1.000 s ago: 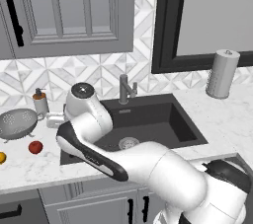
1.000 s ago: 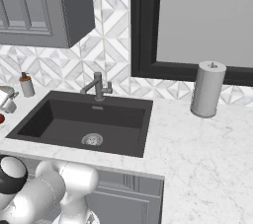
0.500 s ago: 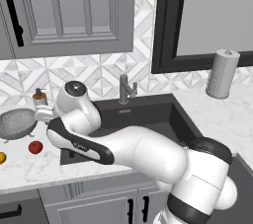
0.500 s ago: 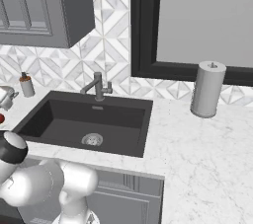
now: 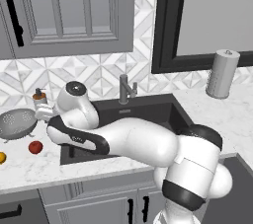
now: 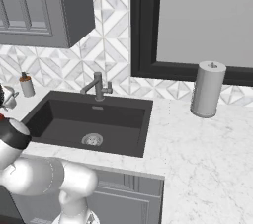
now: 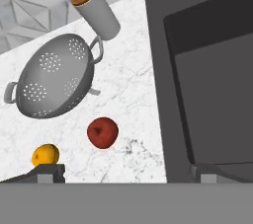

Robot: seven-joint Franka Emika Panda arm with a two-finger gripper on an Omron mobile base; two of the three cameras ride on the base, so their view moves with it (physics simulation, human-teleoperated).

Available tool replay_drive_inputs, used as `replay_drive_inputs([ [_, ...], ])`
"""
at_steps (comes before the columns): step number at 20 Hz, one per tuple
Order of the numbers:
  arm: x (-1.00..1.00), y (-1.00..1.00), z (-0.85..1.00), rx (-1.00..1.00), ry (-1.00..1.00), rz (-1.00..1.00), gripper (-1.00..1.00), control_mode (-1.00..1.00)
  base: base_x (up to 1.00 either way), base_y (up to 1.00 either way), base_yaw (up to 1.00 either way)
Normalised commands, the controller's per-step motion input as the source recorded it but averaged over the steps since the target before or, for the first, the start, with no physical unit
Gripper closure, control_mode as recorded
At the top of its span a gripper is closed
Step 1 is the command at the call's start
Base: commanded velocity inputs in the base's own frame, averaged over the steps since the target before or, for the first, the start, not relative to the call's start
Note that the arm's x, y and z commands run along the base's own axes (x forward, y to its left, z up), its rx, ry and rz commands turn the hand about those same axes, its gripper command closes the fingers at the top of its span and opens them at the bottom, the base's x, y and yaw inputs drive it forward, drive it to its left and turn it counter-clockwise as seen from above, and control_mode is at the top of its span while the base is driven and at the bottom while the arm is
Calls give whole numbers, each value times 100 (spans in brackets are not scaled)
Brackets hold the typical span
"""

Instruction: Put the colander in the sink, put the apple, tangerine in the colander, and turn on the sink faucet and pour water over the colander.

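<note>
The grey metal colander stands upright on the marble counter, left of the dark sink. The red apple lies on the counter just in front of the colander. The orange-yellow tangerine lies to the apple's left. My gripper is open, with nothing between its fingertips. It hangs above the counter strip between the fruit and the sink's left rim, touching nothing. The sink faucet stands behind the basin, which has a silver drain.
A soap dispenser bottle stands by the wall, close behind the colander's right handle. A paper towel roll stands on the counter right of the sink. Wall cabinets hang above the left counter.
My arm has swung a little further left over the sink's left rim and its elbow has moved up. Colander, apple and tangerine lie where they were.
</note>
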Motion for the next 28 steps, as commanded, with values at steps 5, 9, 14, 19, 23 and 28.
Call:
replay_drive_inputs([
  [5, 1, 42, 0, 0, 0, 0, -100, -100, 0, 0, 0],
  [9, 11, 27, 0, 0, 2, 0, -100, -100, 0, 0, 0],
  [14, 21, 22, -1, 0, 17, 0, -100, -100, 0, 0, 0],
  [19, 24, 41, -2, 0, 8, -3, -100, -100, 0, 0, 0],
  [23, 16, 50, -13, -3, 0, -11, -100, -100, 0, 0, 0],
  [28, 13, 31, -7, -4, 4, -9, -100, -100, 0, 0, 0],
])
